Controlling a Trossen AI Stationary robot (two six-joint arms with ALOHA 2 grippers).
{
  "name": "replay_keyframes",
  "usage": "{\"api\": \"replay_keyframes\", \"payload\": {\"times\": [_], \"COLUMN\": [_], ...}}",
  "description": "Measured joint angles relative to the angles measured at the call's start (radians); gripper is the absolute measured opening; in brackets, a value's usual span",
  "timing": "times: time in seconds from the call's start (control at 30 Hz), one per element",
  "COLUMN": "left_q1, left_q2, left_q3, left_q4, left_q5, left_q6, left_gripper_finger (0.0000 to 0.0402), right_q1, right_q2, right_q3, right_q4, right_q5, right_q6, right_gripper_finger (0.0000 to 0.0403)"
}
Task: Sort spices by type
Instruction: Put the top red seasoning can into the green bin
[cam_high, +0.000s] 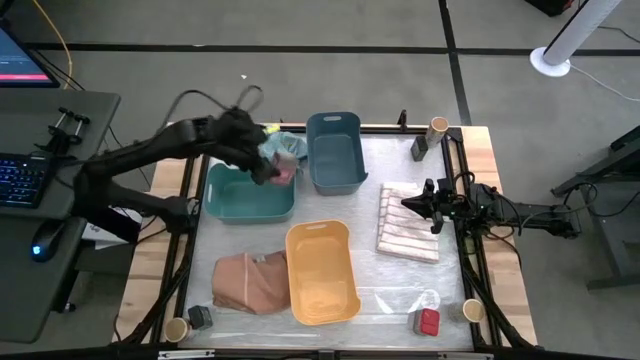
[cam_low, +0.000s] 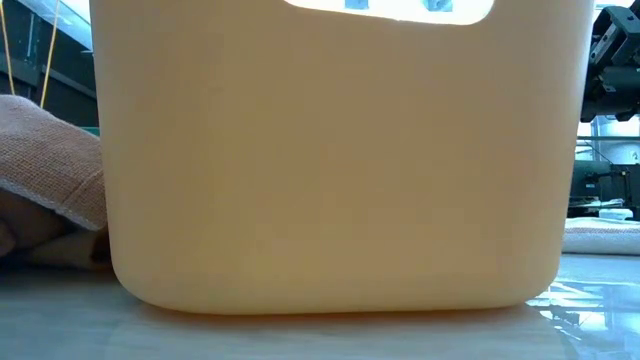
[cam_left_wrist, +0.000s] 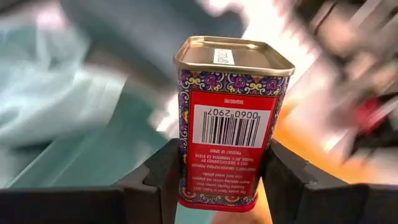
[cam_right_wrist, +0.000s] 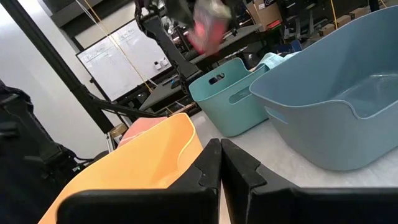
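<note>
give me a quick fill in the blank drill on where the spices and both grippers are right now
1. The left gripper is shut on a ____ spice tin.
2. In the high view that tin hangs over the ____ bin.
3. The right gripper, fingers together, sits beside the ____ cloth.
4. A second red tin stands nearest the ____ bin.

Missing words: red; green; striped; yellow

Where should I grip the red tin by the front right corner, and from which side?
Come straight down on the red tin and close across its two flat long faces, around the middle of the body. It looks boxy and stands clear on the table, with only a tan jar beside it. The right gripper, shut and idle over the striped cloth, seems nearer than the left gripper, which holds another tin.
</note>
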Motion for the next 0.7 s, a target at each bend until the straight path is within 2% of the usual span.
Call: {"api": "replay_keyframes", "payload": {"times": [0.13,0.27,0.47,0.57,0.7], "left_q1": [-0.005,-0.045,-0.217,-0.325,-0.436], "left_q2": [-0.101,-0.19,-0.33,-0.377,-0.4], "left_q3": [-0.082,-0.247,-0.55,-0.662,-0.736], "left_q4": [0.251,0.497,0.882,1.052,1.153], "left_q5": [-0.002,-0.06,-0.342,-0.501,-0.665], "left_q6": [-0.178,-0.399,-0.704,-0.77,-0.792], "left_gripper_finger": [0.0148,0.0148,0.016,0.0157,0.0155], "right_q1": [0.0,0.0,0.0,0.0,0.0], "right_q2": [0.0,0.0,0.0,0.0,0.0], "right_q3": [0.0,0.0,0.0,0.0,0.0], "right_q4": [0.0,0.0,0.0,0.0,0.0], "right_q5": [0.0,0.0,0.0,0.0,0.0], "right_q6": [0.0,0.0,0.0,0.0,0.0], "right_gripper_finger": [0.0001,0.0001,0.0001,0.0001,0.0001]}}
